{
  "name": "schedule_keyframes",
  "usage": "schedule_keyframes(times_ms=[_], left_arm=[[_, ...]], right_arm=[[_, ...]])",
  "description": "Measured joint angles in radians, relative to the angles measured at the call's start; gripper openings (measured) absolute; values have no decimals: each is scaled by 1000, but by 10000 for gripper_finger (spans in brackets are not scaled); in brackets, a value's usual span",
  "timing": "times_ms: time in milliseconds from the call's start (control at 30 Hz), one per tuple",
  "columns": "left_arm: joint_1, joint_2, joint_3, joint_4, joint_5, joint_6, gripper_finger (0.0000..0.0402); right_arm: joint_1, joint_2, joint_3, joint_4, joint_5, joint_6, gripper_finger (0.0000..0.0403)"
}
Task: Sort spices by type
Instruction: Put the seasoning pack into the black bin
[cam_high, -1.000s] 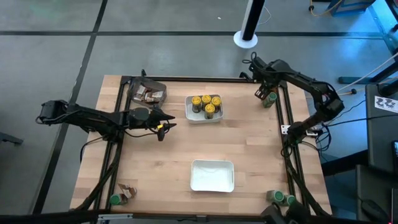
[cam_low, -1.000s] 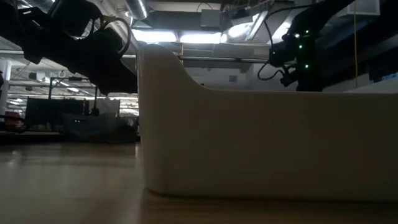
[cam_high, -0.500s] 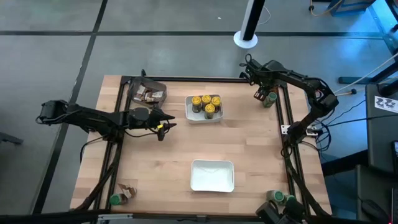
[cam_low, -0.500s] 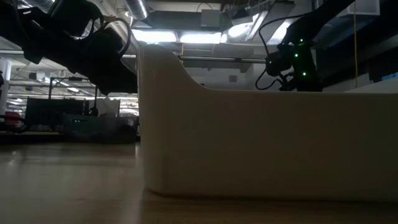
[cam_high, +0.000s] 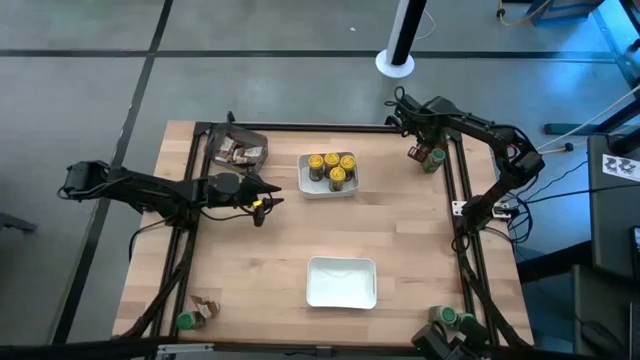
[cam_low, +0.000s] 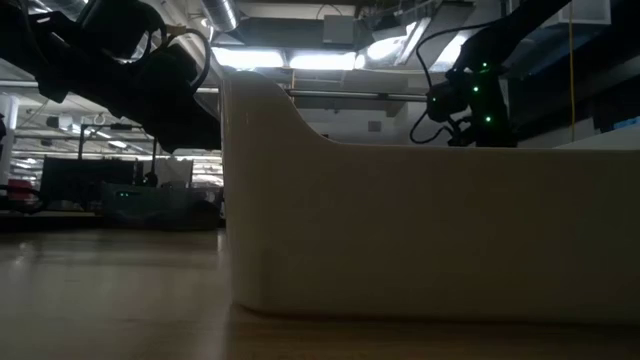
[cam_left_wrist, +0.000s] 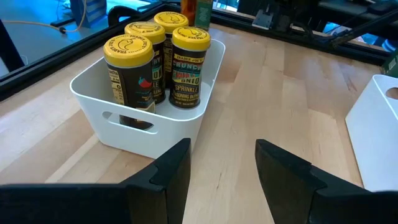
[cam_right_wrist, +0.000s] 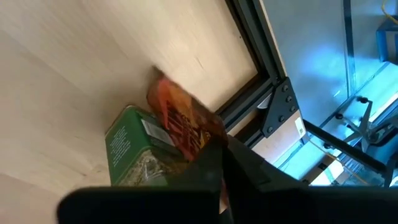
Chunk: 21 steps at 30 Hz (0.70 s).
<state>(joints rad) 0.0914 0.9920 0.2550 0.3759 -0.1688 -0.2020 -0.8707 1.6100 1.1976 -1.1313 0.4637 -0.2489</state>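
While the brown-orange packet (cam_right_wrist: 183, 121) is sitting at the table's far right corner, the right gripper (cam_high: 420, 150) is pinching its edge with fingers closed on it. Packet is crumpled and leaning against a green jar (cam_right_wrist: 134, 152) that is standing upright, touching it; the packet's long axis is running slantwise across the wrist view, roughly along the dark frame rail (cam_right_wrist: 249, 102) beside it. Which end is the top, I cannot tell.

Progress, judged from the layout: four yellow-lidded jars (cam_high: 331, 167) are already standing upright together in the far white tray (cam_left_wrist: 134, 134), lids up, so that type is looking finished. Some packets (cam_high: 237, 152) are lying in the dark bin (cam_high: 256, 139) at the far left. The near white tray (cam_high: 342, 282) is showing nothing inside, so the green-lidded kind is probably not yet started.

Remaining strays: a green-lidded jar (cam_high: 185, 322) and a packet (cam_high: 207, 308) at the near left corner, two green-lidded jars (cam_high: 452, 318) at the near right corner, plus this corner's pair. Roughly halfway, I am guessing.

Left gripper (cam_left_wrist: 221, 165) is hovering over the table just left of the far tray, fingers parted and holding nothing, pointing toward the yellow jars.
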Motion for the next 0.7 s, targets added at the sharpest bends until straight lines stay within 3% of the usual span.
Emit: schedule_keyframes(times_ms=[300,700], left_arm=[[0,0,0,1,0,0,164],[1,0,0,19,0,28,164]], right_arm=[[2,-1,26,-23,-3,-22,6],[164,-3,331,-46,-37,-53,4]])
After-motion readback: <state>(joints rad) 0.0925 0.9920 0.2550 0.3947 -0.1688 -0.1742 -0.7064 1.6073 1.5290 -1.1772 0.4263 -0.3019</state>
